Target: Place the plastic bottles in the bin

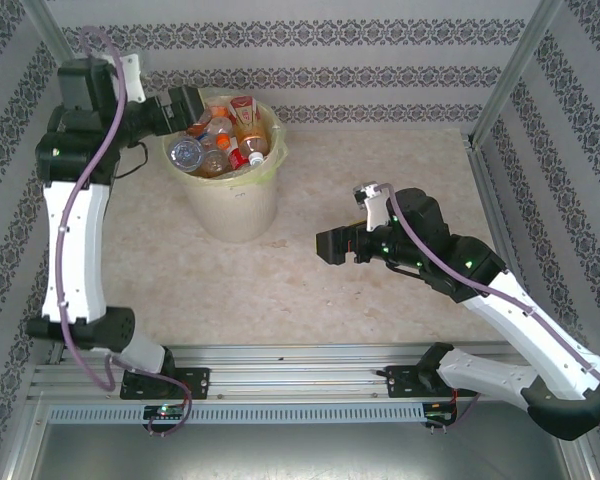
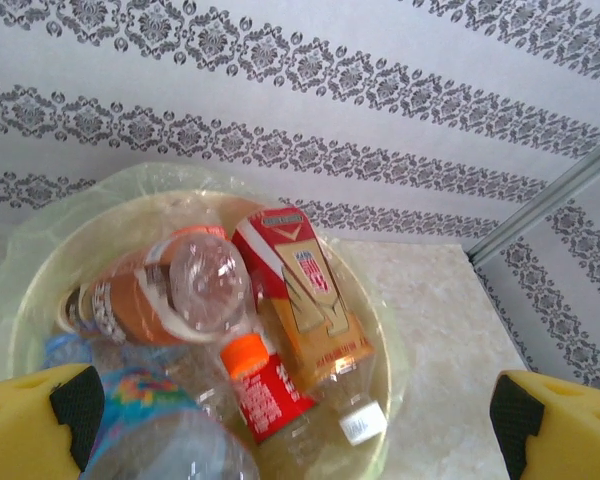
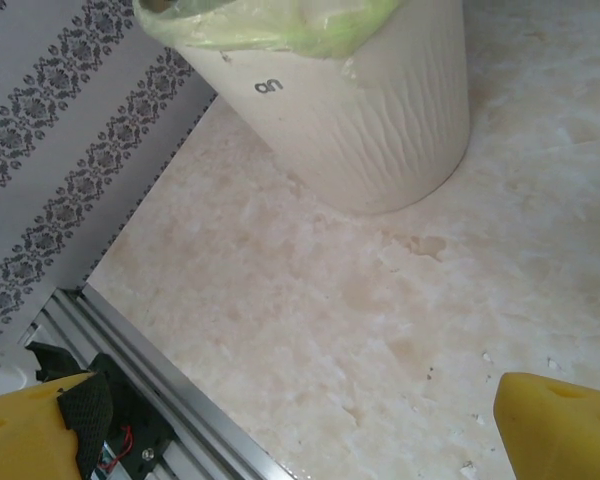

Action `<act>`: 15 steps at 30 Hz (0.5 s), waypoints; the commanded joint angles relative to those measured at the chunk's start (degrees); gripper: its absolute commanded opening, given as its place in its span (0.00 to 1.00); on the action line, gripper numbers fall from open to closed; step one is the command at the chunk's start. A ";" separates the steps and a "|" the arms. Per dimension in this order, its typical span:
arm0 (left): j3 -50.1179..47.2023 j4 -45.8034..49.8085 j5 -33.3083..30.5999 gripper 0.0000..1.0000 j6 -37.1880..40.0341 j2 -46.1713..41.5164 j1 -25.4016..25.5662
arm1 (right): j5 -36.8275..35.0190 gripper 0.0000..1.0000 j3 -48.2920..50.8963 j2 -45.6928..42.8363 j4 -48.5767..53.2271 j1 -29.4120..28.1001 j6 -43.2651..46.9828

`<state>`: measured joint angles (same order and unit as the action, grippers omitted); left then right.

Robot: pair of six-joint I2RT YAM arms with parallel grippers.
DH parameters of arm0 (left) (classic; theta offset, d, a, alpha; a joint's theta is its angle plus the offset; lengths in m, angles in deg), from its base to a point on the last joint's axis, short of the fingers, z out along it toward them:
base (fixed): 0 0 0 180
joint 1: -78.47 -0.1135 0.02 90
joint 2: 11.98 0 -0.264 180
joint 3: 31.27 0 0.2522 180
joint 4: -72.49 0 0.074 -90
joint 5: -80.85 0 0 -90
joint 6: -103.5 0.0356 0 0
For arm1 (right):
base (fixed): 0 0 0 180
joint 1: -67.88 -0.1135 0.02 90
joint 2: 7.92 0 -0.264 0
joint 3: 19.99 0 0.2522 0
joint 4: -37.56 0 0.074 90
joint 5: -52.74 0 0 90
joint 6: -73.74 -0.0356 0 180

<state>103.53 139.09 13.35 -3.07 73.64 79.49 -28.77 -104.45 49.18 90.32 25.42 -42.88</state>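
- Your left pincer (image 1: 194,108) hung over the far-left rim of the bin (image 1: 228,210), yellow fingers (image 2: 35,425) wide apart and gripping nothing.
- The bottles (image 1: 222,142) lay piled inside the bin, heaped up to about its rim.
- In the left wrist view you had an orange bottle (image 2: 140,300) lying on its side atop the pile, with a red-and-gold bottle (image 2: 305,300) just beside it.
- A small red bottle (image 2: 268,395) with an orange cap (image 2: 245,355) lay in the bin between those two.
- Your right pincer (image 1: 332,246) hovered above the bare table (image 1: 400,170), to the right of the bin and well apart from it, pointing toward it.
- Its fingers (image 3: 555,425) stood apart with nothing between them.
- The bin stood upright on the table, its bag (image 3: 280,25) folded over the rim.
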 commanded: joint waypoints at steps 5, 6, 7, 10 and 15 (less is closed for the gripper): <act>-24.69 -12.01 2.70 1.00 0.37 -19.64 -0.25 | -10.52 0.98 2.62 -3.29 -1.50 0.82 2.79; -27.42 -12.63 3.78 1.00 0.70 -21.98 -0.23 | -12.12 0.98 2.90 -3.65 -1.31 0.90 3.07; -29.78 -13.12 4.59 1.00 0.91 -23.85 -0.23 | -13.01 0.98 3.17 -4.03 -1.24 0.97 3.45; -36.51 -14.23 6.96 1.00 1.29 -29.57 -0.23 | -15.11 0.98 3.81 -5.17 -1.37 1.89 4.34; -44.96 -15.33 9.32 1.00 0.65 -36.04 -0.23 | -17.57 0.98 5.75 -7.21 -2.40 2.95 5.17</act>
<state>61.78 127.81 19.71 -3.01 39.56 79.49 -42.28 -99.88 43.39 89.32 27.72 -39.36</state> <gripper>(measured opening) 0.998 0.981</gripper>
